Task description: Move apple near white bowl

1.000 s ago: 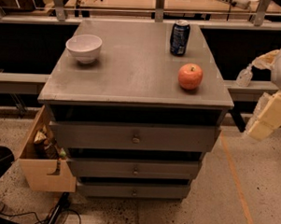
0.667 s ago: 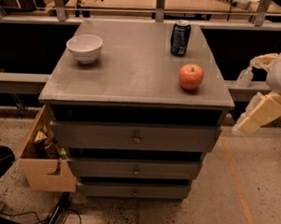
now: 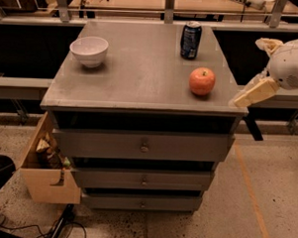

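- At floor level, nearest the camera, a cardboard box stands against the view-left side of the cabinet; its small contents cannot be identified
- Above the floor, three grey drawers are stacked on the cabinet front, each with one central knob
- At the front right corner of the cabinet top, my gripper hangs just off the edge, raised above the surface and holding nothing that I can see. It is open
- Task item: the apple sits on the right side of the cabinet top, toward the front, stem up. It is near my gripper but apart from it
- Target: the white bowl stands upright on the left side, farther back, well apart from the apple across the surface
- Behind the apple, at the back right, a dark blue soda can stands upright, not touching the apple
- Beyond the cabinet, a wooden bench with metal posts runs across the view
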You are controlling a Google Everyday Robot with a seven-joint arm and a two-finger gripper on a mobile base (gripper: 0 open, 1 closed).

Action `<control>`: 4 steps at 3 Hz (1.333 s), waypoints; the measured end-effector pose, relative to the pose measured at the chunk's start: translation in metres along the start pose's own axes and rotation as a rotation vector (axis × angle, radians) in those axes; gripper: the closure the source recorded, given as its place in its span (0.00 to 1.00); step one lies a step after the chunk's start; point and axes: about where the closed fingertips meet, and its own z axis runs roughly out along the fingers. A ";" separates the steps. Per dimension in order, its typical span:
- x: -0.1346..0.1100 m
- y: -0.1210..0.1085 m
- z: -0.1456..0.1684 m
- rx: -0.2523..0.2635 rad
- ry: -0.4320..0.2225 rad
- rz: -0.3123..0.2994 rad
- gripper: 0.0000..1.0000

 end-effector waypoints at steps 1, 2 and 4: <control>0.008 -0.014 0.020 0.019 -0.051 0.079 0.00; 0.009 -0.015 0.022 0.019 -0.055 0.086 0.00; 0.010 0.024 0.092 -0.172 -0.172 0.166 0.00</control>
